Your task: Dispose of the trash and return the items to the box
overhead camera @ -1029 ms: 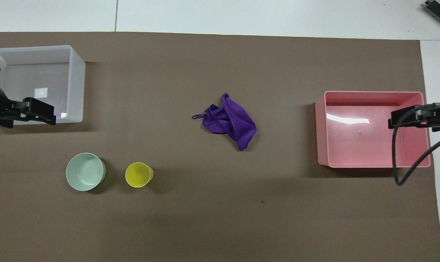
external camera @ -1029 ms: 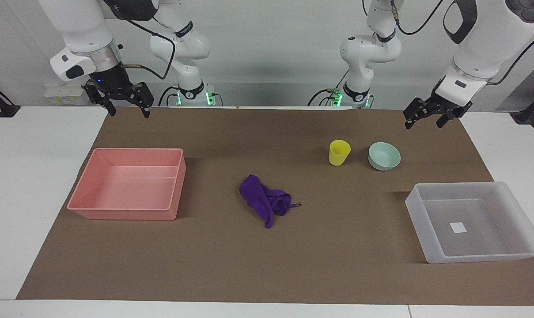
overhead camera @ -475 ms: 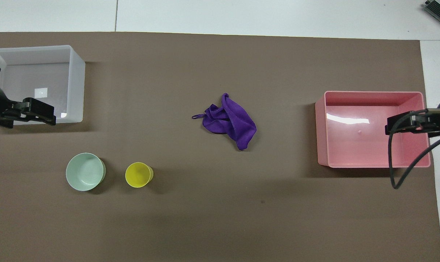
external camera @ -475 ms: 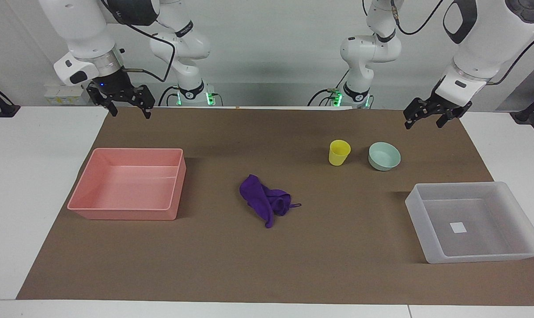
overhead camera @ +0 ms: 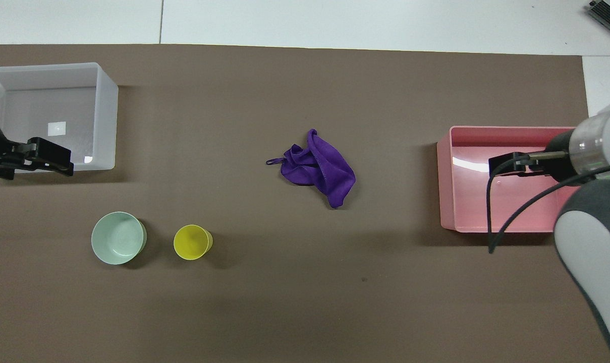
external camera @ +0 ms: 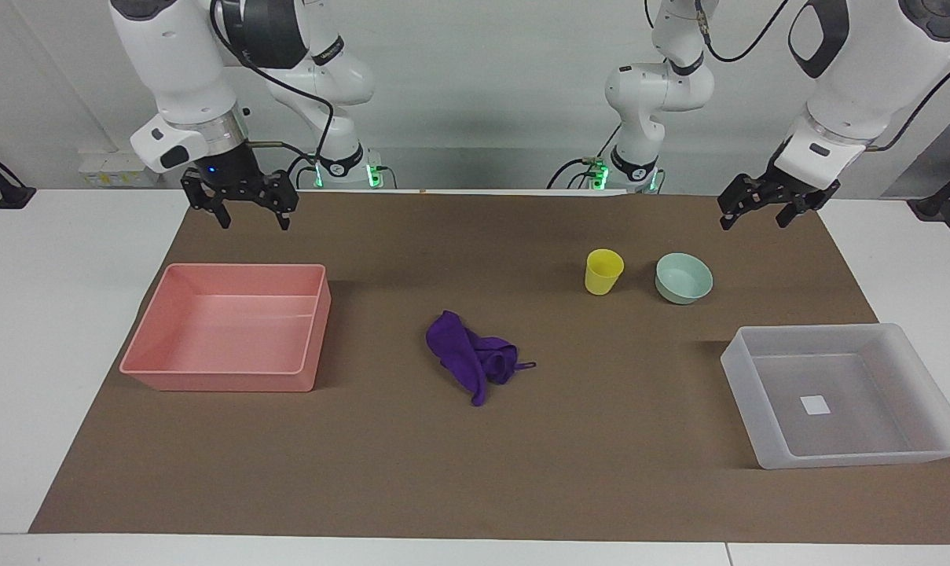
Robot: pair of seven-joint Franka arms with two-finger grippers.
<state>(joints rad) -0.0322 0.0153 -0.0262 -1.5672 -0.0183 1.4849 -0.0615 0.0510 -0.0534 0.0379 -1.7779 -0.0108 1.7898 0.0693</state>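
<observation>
The right tool (external camera: 250,209) has swung in from the desk's corner toward the middle and now hangs, fingers spread and empty, over the pink bin (external camera: 227,326). The left tool (external camera: 761,207) waits, also spread, above the mat's edge at about one o'clock from the bowl (external camera: 684,277). The purple rag (external camera: 470,359) lies crumpled mid-desk. The yellow cup (external camera: 603,271) stands just beside the bowl, at its nine o'clock in the facing view. The whitish box (external camera: 844,395) sits at the left arm's end.
</observation>
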